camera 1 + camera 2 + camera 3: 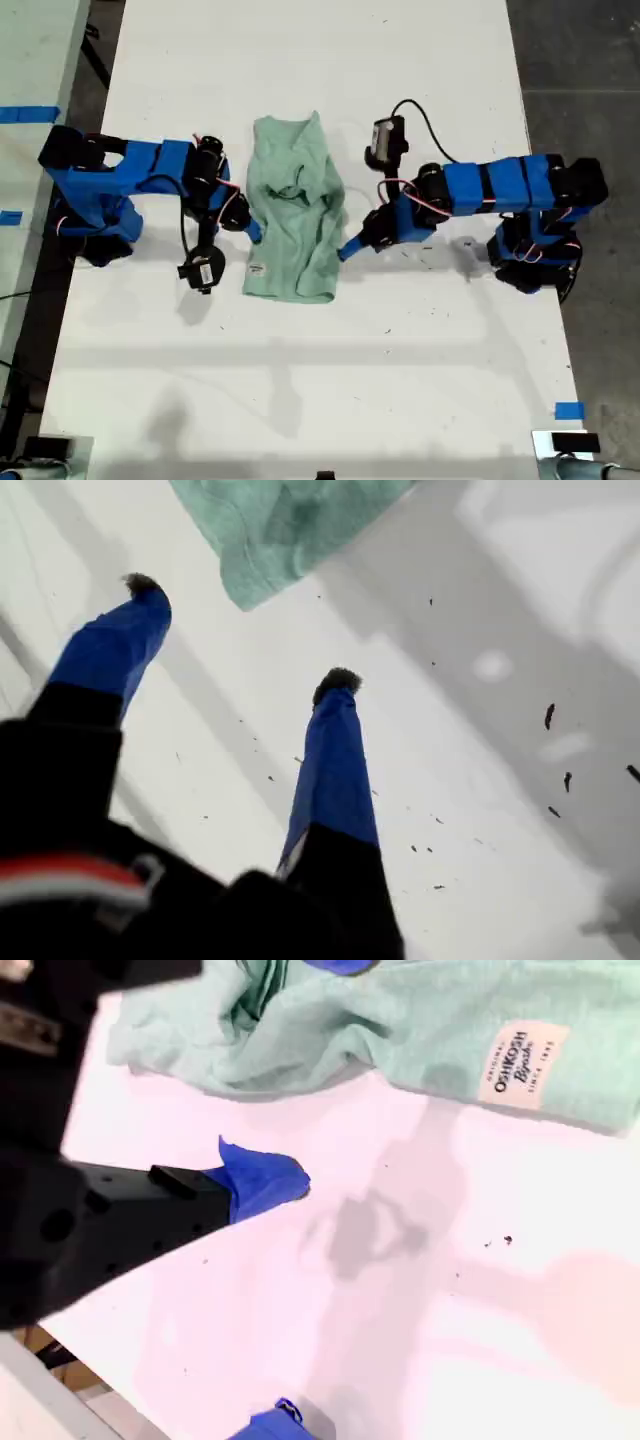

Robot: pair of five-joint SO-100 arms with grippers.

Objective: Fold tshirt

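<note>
tabletop (320, 380): white; near half bare, with dark specks.
brand tag (522, 1065): sewn at the near hem of the tshirt; reads "OshKosh B'gosh", with small print below, seemingly "since 1895".
second gripper (288, 1295): at the exterior view's left edge of the cloth; jaws spread, holding nothing.
first gripper (240, 630): at the right edge; jaws wide apart, empty, probably poised for a corner pinch.
tshirt (295, 215): mid-tabletop between the arms, narrow, far part rumpled.

White table (300, 380) – crumpled mint tshirt (295, 215) flat on it
</note>
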